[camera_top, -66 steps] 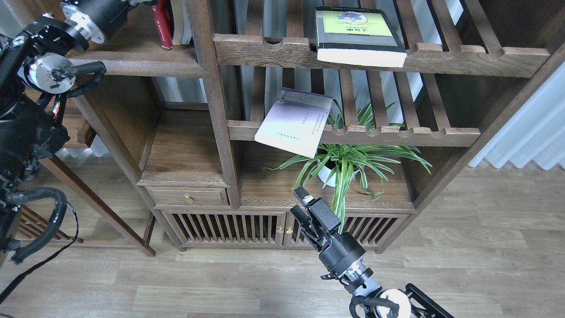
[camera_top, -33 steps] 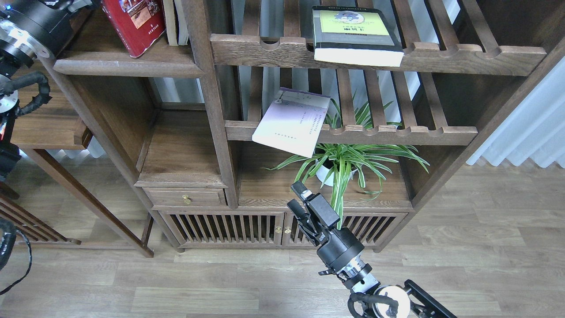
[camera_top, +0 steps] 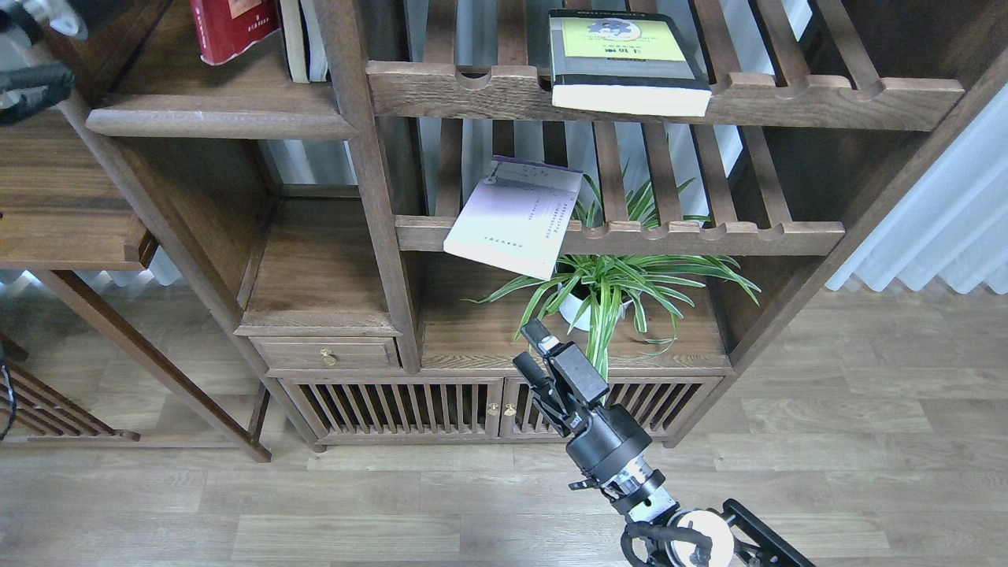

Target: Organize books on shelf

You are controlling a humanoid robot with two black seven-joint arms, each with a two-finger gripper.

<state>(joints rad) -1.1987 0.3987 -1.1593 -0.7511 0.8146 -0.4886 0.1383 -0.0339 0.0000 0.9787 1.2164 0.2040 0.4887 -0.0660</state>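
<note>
The dark-brown wooden bookcase fills most of the view, and its solid flat dark-brown shelf with the rounded front edge sits at upper left. On that shelf the red paperback stands on end, leaning a little, beside a couple of pale thin volumes that stand just to its right.

Two books lie off that shelf. The thick yellow-green-and-grey book lies flat on the upper slatted rack, its page edge overhanging the notched front rail. The thin pale lavender-white paperback rests tilted across the lower slatted rack, its near corner hanging past the rail, above the striped green potted plant.

My right gripper hovers low in front of the cabinet doors, fingers parted and empty, well apart from both books. Of my left arm only a dark fragment shows at the top-left edge (its gripper is out of sight, so I cannot tell its state).

I judge one book placed and two still to go. The lavender paperback is nearest the right gripper; taking it would call for rising to its overhanging corner and closing on the thin edge without pushing it off the rail.
</note>
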